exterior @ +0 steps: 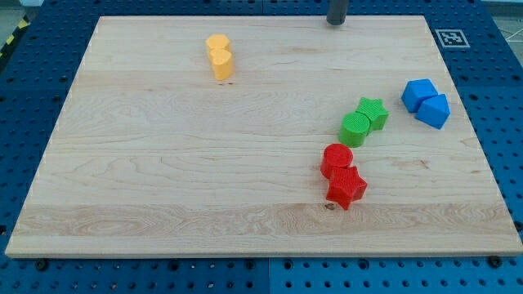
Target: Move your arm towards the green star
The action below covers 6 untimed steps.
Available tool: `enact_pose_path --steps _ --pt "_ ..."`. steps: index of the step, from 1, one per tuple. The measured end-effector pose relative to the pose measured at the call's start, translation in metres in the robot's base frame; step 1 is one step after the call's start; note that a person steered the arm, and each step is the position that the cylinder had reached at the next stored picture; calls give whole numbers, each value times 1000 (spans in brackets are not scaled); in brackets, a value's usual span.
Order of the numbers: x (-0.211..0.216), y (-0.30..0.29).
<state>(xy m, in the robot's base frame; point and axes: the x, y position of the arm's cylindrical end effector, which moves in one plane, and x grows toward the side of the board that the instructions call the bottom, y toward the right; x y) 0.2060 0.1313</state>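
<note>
The green star point(373, 112) lies right of the board's middle, touching a green round block point(355, 129) at its lower left. My tip point(336, 22) stands at the view's top edge of the board, well above the green star and slightly to its left, apart from every block.
A red round block point(337, 159) and a red star point(346, 187) sit together below the green pair. Two blue blocks point(426, 102) lie to the right of the star. Two yellow blocks point(220, 55) lie at the upper left. The wooden board point(163, 180) rests on a blue perforated table.
</note>
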Motion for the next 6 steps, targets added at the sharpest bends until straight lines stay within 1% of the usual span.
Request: enact_pose_path --steps 1,4,6 --pt "32 4" --pt "104 64" --pt "161 29"
